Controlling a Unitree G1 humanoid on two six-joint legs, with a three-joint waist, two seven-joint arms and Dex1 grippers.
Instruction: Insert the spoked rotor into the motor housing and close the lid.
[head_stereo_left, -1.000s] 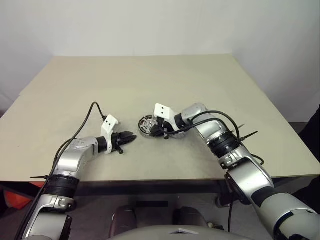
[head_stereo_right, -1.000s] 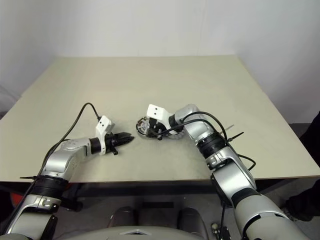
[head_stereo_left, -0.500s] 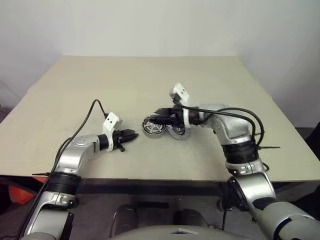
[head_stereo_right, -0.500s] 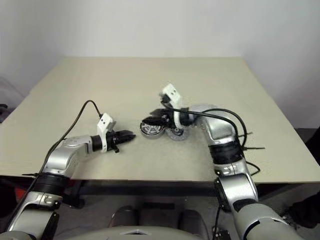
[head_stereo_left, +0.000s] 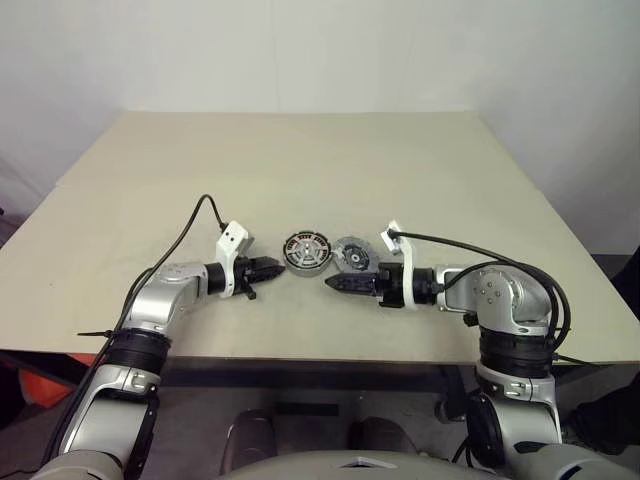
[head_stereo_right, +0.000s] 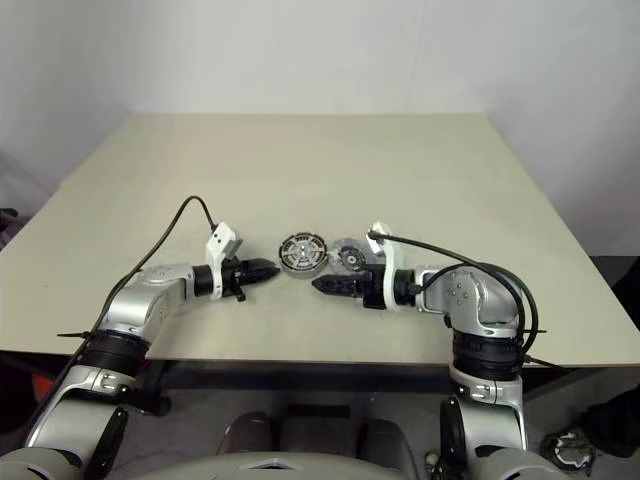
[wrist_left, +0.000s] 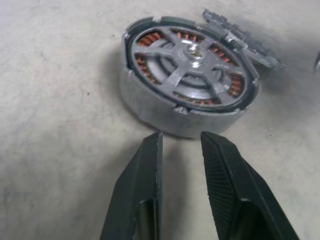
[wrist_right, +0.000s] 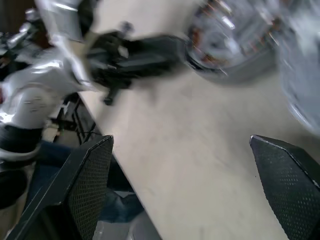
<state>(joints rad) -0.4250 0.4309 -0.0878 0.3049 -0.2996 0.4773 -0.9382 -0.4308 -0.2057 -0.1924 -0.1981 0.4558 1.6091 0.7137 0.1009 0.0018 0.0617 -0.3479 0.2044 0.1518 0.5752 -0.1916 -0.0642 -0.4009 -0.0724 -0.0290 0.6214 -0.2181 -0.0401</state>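
Rotor (wrist_left: 192, 62) sits spokes-up inside the housing (wrist_left: 150, 97) at table (head_stereo_left: 300, 160) centre, axis vertical. Lid (head_stereo_left: 351, 254) leans against the housing's right side – one careless nudge slides it off. My left gripper (wrist_left: 181, 145) narrow, empty, just short of housing; right gripper (head_stereo_left: 338, 284) wide, empty.
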